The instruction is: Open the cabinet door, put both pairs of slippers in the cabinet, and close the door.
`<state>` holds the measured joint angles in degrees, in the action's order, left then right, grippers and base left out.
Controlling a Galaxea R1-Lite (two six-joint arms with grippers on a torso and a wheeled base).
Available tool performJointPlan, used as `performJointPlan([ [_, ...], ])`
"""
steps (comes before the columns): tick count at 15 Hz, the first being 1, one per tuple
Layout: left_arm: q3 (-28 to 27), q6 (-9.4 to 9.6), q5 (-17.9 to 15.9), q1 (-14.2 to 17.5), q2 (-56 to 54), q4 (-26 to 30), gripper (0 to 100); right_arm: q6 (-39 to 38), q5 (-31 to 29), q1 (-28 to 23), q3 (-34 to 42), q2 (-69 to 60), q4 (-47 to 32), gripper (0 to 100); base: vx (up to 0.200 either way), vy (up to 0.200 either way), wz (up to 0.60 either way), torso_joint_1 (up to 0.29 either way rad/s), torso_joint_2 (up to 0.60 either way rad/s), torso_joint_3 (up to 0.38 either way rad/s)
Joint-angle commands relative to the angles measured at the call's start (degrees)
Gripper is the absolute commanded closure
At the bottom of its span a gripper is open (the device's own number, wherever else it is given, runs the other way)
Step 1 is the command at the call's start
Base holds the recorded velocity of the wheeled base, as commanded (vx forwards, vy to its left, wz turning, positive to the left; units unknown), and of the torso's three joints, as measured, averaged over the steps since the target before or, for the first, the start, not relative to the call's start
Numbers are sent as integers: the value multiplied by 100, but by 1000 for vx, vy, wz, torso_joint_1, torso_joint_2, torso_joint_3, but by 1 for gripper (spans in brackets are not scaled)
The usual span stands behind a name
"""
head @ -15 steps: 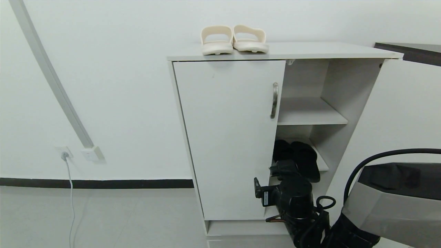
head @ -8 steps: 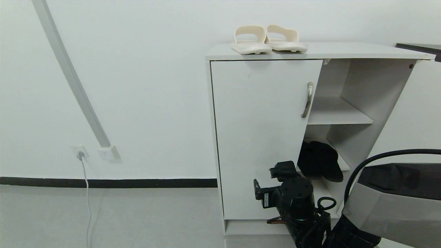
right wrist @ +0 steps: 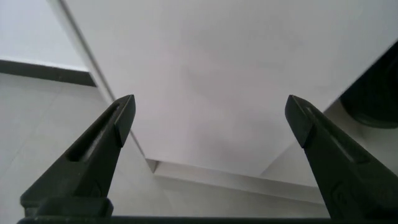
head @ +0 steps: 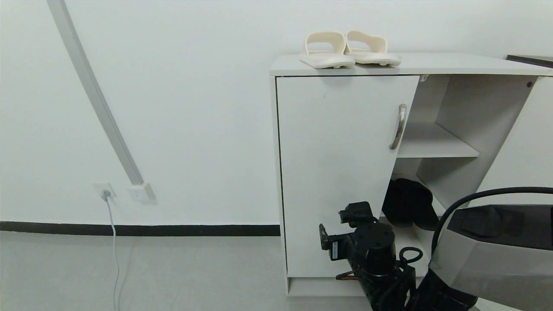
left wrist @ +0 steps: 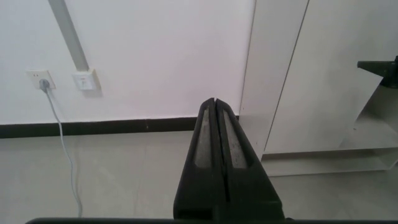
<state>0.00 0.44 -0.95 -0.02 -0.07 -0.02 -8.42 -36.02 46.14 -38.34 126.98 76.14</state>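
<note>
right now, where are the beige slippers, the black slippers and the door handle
beige slippers (head: 350, 52), head view, middle of the pair, where the two meet
black slippers (head: 410, 203), head view, upper side of the pair
handle (head: 398, 127), head view, middle of the bar

You can read no text, numbers or signs here. The cabinet door (head: 341, 172) is plain; the arm's small sticker (head: 335, 249) is illegible.

We face a plain, home-like hallway: white shoe cabinet (head: 345, 172) just ahead of our right gripper (right wrist: 211, 115), wall socket (head: 103, 190) and grey floor (head: 173, 272) off its left.
</note>
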Motion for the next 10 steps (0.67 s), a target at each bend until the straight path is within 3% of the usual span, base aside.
performJointPlan([
  [1,0,0,-2,2,7,2,100,7,-1,0,2,38,23,0,0,0,0,0,0,0],
  [5,0,0,-2,2,7,-6,100,7,8,9,37,73,76,0,0,0,0,1,-37,-40],
  [7,0,0,-2,2,7,-6,100,51,8,0,46,46,120,0,0,0,0,12,-173,-305],
  [10,0,0,-2,2,7,-6,100,166,8,9,81,73,243,0,0,0,0,37,-478,-360],
])
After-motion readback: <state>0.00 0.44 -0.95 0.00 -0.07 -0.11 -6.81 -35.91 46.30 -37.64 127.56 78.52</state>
